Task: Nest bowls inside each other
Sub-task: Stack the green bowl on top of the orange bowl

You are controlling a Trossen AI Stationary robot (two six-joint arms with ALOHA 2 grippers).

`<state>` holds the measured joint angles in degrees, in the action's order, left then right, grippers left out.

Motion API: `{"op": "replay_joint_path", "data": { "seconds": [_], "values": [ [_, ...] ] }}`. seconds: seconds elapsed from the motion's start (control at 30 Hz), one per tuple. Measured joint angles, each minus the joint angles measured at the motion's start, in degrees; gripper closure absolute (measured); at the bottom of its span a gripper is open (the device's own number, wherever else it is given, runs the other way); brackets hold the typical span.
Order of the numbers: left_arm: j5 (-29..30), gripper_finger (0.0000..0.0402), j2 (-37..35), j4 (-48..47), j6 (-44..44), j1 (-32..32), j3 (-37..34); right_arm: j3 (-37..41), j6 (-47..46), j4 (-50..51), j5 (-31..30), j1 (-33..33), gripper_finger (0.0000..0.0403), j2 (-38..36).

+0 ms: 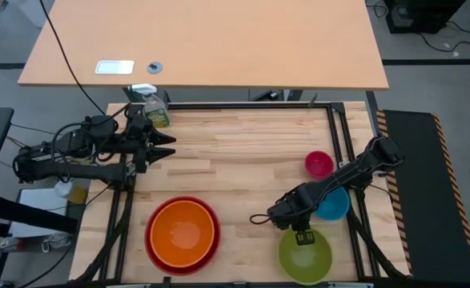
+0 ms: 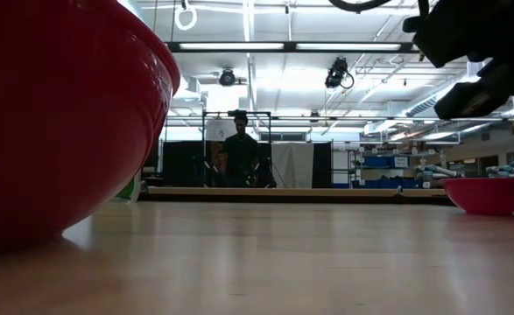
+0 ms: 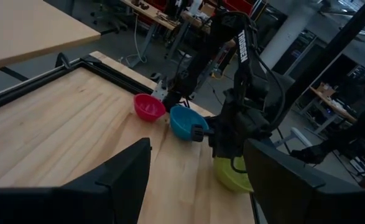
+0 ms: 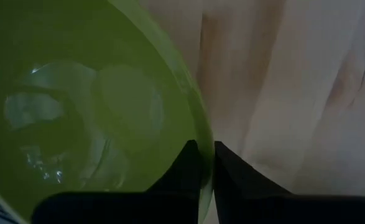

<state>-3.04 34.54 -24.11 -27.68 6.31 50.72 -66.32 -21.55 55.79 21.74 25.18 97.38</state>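
The orange bowl [image 1: 182, 230] sits inside the red bowl [image 1: 150, 244] at the near left; the red one fills the left of the low view [image 2: 55, 114]. The pink bowl [image 1: 319, 164], the blue bowl [image 1: 335, 206] and the green bowl [image 1: 305, 256] stand in a row on the right, each apart on its base. My right gripper [image 1: 303, 234] reaches steeply down to the green bowl's far rim and is shut on it. Back at the far left, my left gripper [image 1: 166, 146] hangs open above the table, holding nothing. My right gripper pinches the green bowl's rim [image 4: 201, 140] on the bowl's far side, one finger [image 4: 185, 168] inside the bowl and the other [image 4: 232, 177] outside. The fingers come from above, slanting down from the far side. The bowl stays upright, mouth up.
A yellow-green spray bottle [image 1: 156, 108] stands at the far left edge. Black frame rails [image 1: 339, 136] border the tabletop. A second, lighter table [image 1: 218, 48] lies beyond the far edge. Bare wood [image 1: 243, 160] lies in the middle between the two groups of bowls.
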Motion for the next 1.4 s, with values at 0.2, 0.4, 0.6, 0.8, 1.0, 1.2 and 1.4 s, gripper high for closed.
{"op": "replay_joint_path", "data": {
  "seconds": [0.2,0.4,0.6,0.8,1.0,1.2,1.4],
  "values": [
    [0.0,0.0141,0.0,0.0,-0.3,0.0,0.0,-0.2,-5.1,-3.5,2.4,-1.9,0.0377,0.0],
    [0.0,0.0141,0.0,2.0,-0.9,0.0,0.0,-5.7,-6.3,-5.1,6.2,-5.8,0.0377,-0.1],
    [-1.1,0.0141,-0.1,7.2,-1.9,0.0,0.0,-14.8,-11.0,-9.2,2.7,-10.6,0.0368,-0.1],
    [-1.6,0.0141,-0.2,11.6,-3.8,0.0,0.0,-23.2,-12.0,-16.9,-7.6,-13.3,0.0365,-0.1],
    [-3.1,0.0141,-0.2,14.9,-4.3,0.0,0.0,-32.3,-11.9,-18.5,-13.5,-13.8,0.0365,4.4],
    [-3.1,0.0141,-0.2,14.9,-4.2,0.0,0.0,-48.5,-10.8,-16.8,-15.2,-12.9,0.0365,17.1],
    [-3.7,0.0141,-1.0,14.9,-4.4,0.0,0.0,-59.5,-9.1,-15.5,-19.6,-13.8,0.0365,26.4]
  ]
}}
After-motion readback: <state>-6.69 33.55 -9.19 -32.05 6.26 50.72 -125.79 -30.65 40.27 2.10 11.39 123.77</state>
